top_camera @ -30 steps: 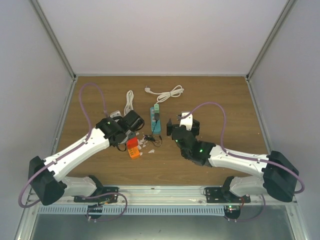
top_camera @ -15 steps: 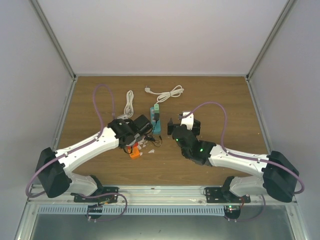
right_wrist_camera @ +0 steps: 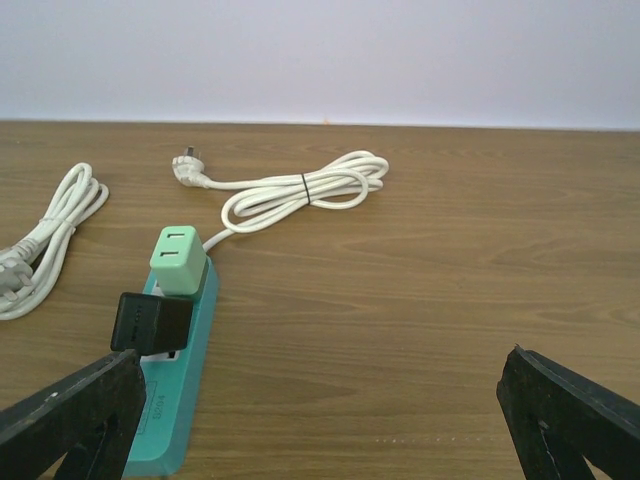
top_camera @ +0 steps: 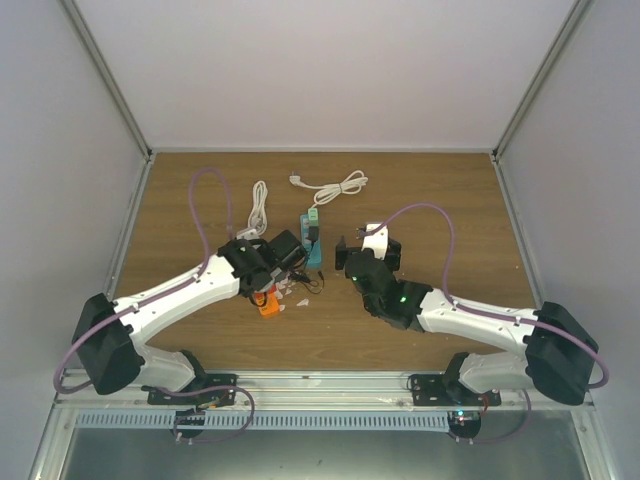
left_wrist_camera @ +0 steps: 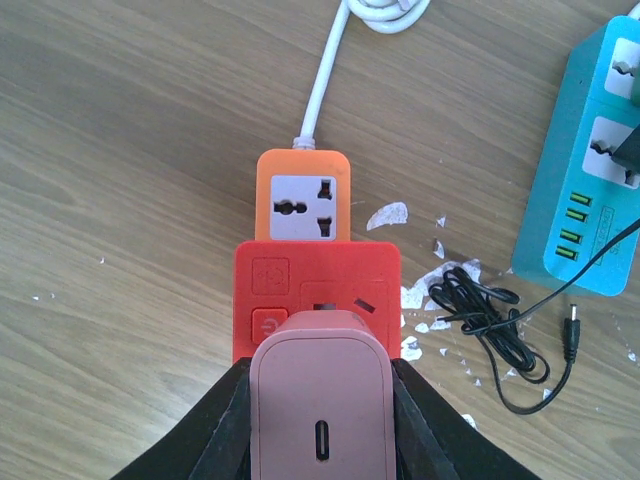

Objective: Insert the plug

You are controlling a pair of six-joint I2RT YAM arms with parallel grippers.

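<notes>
- The plug, one small black box, is sitting on the teal power strip just beside one green adapter, its thin black wire trailing off in a tangle.
- Two strips are lying here, the teal one and the orange-red power strip, along with two white cords.
- The left gripper is clamping one pink adapter. The right gripper is holding its fingers wide apart.

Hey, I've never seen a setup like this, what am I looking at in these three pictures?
Two robot arms stand at a wooden table. One picture looks down from above; the other two come from cameras on each wrist. The left gripper is shut on a pinkish charger block, over a red and orange power strip. The right gripper is open and empty, facing a teal power strip with a small black adapter standing on it. Coiled white cords lie farther back.
</notes>
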